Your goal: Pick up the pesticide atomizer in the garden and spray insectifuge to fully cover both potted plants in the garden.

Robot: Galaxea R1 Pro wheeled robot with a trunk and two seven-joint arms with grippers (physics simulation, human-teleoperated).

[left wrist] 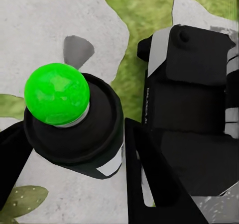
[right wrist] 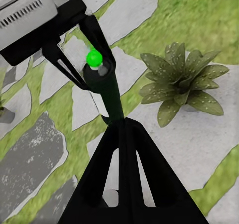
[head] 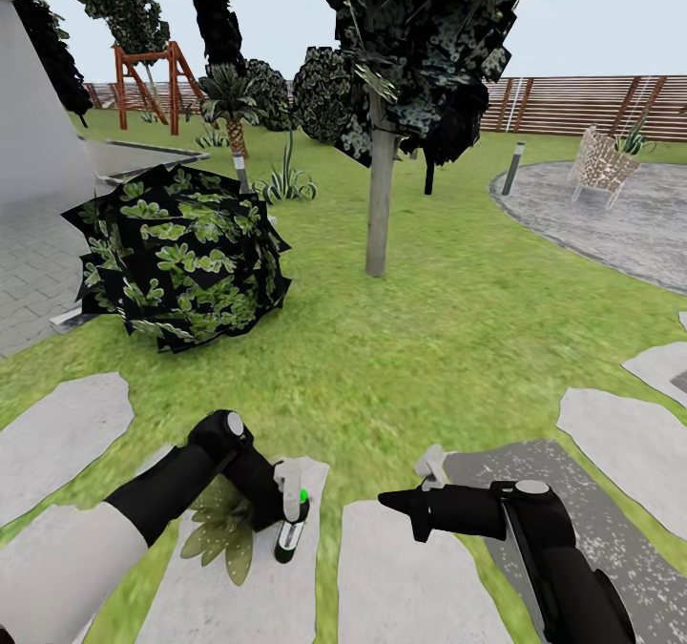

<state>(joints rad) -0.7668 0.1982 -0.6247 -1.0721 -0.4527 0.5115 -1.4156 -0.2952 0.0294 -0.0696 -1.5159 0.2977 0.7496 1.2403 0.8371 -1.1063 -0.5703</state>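
atomizer (head: pixel 291 528) clamped in left end effector (head: pixel 282 508)

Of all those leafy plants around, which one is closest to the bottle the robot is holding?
The small potted plant with pointed, speckled olive leaves, right beside the pesticide atomizer in the left gripper. The round dark bush and striped-leaf plant stand farther up the lawn.

Pesticide atomizer (head: pixel 291 528) stands upright over a pale stepping stone (head: pixel 258 587), slim dark-green bottle, white label patch, bright green ball on top, pinched between the left gripper's fingers (head: pixel 284 491). Just beside it, one potted plant (head: pixel 221 528), a speckled olive rosette.
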